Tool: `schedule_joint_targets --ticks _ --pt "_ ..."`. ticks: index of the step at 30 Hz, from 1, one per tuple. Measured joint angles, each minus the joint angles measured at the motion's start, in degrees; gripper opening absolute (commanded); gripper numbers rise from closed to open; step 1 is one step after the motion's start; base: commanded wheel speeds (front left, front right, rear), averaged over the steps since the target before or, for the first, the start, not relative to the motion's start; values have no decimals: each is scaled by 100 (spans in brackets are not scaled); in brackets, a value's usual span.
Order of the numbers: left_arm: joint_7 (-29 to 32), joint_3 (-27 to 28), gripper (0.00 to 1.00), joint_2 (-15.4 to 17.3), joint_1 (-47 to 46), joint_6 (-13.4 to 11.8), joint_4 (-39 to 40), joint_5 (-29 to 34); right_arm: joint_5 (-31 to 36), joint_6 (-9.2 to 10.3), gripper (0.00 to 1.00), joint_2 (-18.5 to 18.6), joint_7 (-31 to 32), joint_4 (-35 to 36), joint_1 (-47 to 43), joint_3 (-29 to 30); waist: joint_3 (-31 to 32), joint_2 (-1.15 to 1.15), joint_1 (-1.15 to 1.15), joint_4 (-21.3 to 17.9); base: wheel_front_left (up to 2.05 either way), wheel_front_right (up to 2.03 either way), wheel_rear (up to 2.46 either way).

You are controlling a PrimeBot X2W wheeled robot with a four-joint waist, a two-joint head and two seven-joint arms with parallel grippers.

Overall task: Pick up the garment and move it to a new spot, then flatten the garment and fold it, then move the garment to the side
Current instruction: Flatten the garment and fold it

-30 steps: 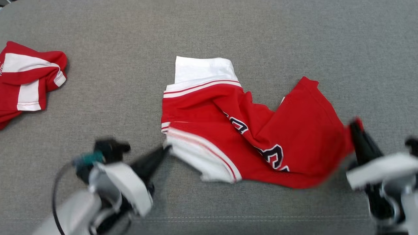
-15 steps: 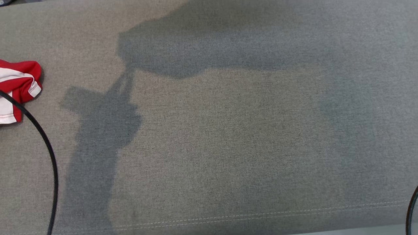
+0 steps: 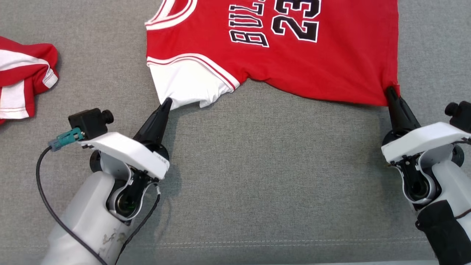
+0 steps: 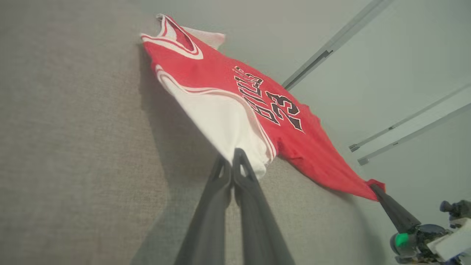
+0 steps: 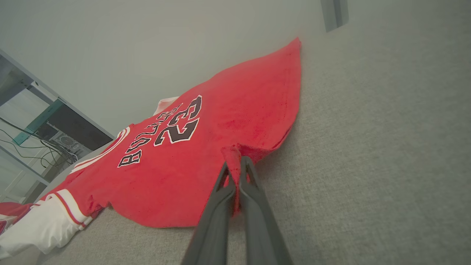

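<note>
Item 1. Crumpled red-and-white garment (image 3: 22, 79): lies bunched toward the left edge of the grey fabric tabletop (image 3: 257, 176), well apart from the other items.

Item 2. Left pincer (image 3: 166, 103): fingers pressed fully together on the lowest corner of the jersey's white panel. In the left wrist view (image 4: 233, 156) the white cloth is pinched at the tips.

Item 3. Jersey (image 3: 294, 62): red, with white trim, a white panel (image 3: 187, 82) on its left part, and black "BULLS 23" lettering facing up. It is spread out across the middle and right of the tabletop, away from the near edge, and stretches between the two pincers.

Item 4. Right pincer (image 3: 389, 91): fingers closed tight on the jersey's red near-right corner. The right wrist view (image 5: 237, 163) shows the red cloth bunched between the tips.
</note>
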State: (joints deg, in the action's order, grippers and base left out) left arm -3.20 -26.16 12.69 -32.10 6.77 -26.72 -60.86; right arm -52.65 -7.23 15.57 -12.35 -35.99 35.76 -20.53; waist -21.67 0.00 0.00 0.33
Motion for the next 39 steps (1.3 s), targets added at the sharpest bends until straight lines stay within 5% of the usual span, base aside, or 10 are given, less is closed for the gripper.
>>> schedule_joint_targets --ticks 7,20,28,36,37,38,39 --pt "-194 -1 0 493 1074 -209 1314 88 -135 0 0 141 -135 367 -464 143 151 0 0 -144 0 0 0" --pt "-34 -264 0 1031 3354 -1720 3857 508 -91 0 0 499 -76 956 -1717 552 540 0 0 217 0 0 0" --pt "125 -525 0 1023 3686 -1823 4138 498 381 0 0 408 345 1530 -2816 1362 715 0 0 491 0 0 0" --pt "276 -587 0 1024 3690 -1784 3830 405 1017 0 0 -165 972 2168 -3443 2070 790 0 0 417 0 0 0" --pt "323 -612 0 1023 3690 -1784 3785 372 1054 0 24 -223 1035 2229 -3456 2157 788 0 0 404 0 0 0" --pt "386 -649 0 1031 3690 -1784 3728 372 1094 0 67 -275 1095 2267 -3455 2208 788 0 0 389 0 0 0" --pt "428 -669 44 1037 3690 -1785 3682 372 1171 0 100 -316 1141 2295 -3455 2241 792 0 0 379 0 0 0"
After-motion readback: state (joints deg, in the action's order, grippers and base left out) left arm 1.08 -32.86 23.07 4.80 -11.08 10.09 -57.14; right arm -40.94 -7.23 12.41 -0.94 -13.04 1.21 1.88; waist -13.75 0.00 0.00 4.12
